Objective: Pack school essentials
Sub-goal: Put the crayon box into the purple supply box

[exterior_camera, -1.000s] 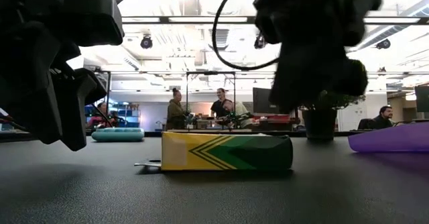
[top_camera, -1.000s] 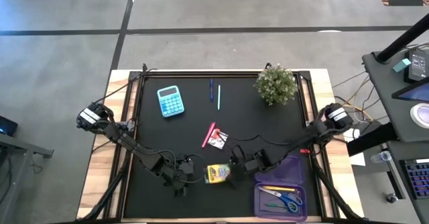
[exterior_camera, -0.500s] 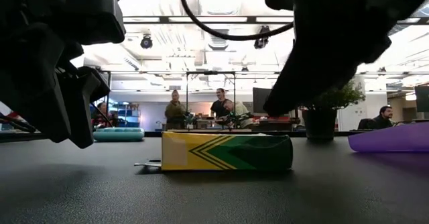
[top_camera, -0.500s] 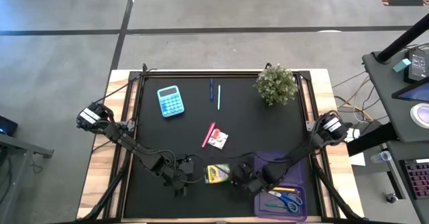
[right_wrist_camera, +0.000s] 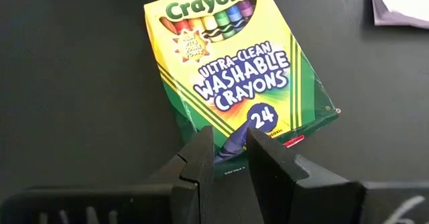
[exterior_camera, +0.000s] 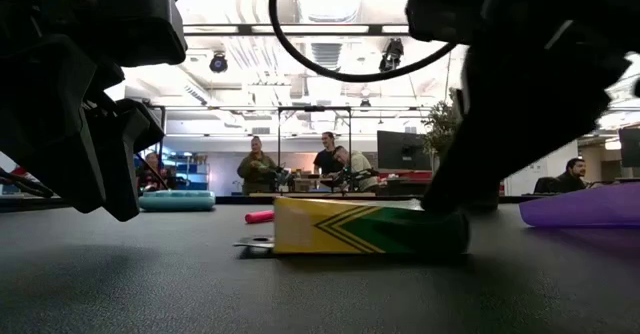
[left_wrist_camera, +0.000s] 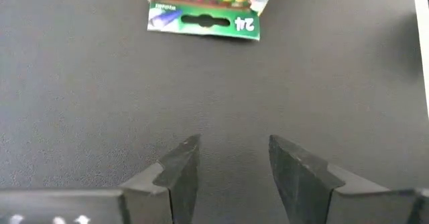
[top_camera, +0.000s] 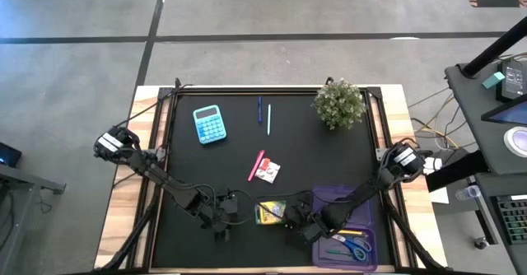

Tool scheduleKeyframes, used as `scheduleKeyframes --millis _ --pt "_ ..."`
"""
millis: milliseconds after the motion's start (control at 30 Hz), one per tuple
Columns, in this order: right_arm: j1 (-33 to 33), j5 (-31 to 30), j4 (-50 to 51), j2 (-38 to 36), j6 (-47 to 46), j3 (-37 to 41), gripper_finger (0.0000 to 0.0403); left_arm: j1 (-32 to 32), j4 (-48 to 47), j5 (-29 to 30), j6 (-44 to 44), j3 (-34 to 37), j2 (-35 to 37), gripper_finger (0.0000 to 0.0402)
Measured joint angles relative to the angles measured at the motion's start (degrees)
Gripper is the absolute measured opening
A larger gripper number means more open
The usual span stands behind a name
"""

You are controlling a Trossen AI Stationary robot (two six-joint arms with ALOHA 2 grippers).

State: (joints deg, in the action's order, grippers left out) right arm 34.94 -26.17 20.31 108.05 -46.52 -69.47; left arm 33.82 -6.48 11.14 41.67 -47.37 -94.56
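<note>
Here, the crayon box (top_camera: 268, 212) lies flat on the black table (top_camera: 230, 168), just beside the purple case (top_camera: 354, 201), on the side of the case toward the left arm. The right gripper (right_wrist_camera: 230, 158) is at the end of the box that faces the case; its fingers (right_wrist_camera: 198, 163) stand close together over the bottom edge of the box, but it cannot be told if they pinch it. The left gripper (left_wrist_camera: 231, 163) hovers over bare table on the far side of the box from the case, with its fingers spread and nothing between them. The scissors (top_camera: 352, 246) and a yellow pen (top_camera: 342, 232) lie inside the case. Farther from the case, beyond the box, lie the white-and-red packet (top_camera: 267, 172) and a pink pen (top_camera: 256, 165).
</note>
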Motion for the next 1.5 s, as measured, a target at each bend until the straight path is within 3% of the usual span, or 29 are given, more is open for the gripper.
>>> scheduleKeyframes --millis 300,467,633,800,967,1133,1333,1500 --pt "2.06 -0.19 1.97 -0.25 -5.38 -0.16 0.0082 -0.07 1.59 0.35 1.48 0.0 0.0 0.016" --pt "2.44 1.56 3.94 -1.98 -6.47 -1.53 0.0082 -0.07 2.32 4.7 0.05 0.01 0.01 0.016" --pt "2.29 1.51 10.42 -3.74 -20.03 -2.5 0.0082 -0.17 10.53 10.51 -8.74 0.04 -0.65 0.016" --pt "2.31 1.14 10.93 -4.23 -29.47 -3.75 0.0082 -1.11 23.75 11.37 -19.27 -0.04 -4.88 0.016" --pt "1.38 1.31 12.19 -2.97 -36.79 -3.65 0.0082 -2.52 30.2 11.39 -17.52 0.02 -10.83 0.016" --pt "1.13 1.13 15.7 -2.93 -43.97 -3.63 0.0082 -2.64 30.88 10.47 -15.54 -0.86 -12.04 0.016" --pt "0.06 1.17 18.19 -2.93 -47.26 -3.65 0.0082 -2.92 31.9 10.58 -17.44 -1.68 -13.09 0.016" --pt "-2.03 3.1 18.06 -2.93 -41.44 -3.65 0.0082 -2.98 31.5 10.58 -16.55 -1.66 -14.84 0.016"
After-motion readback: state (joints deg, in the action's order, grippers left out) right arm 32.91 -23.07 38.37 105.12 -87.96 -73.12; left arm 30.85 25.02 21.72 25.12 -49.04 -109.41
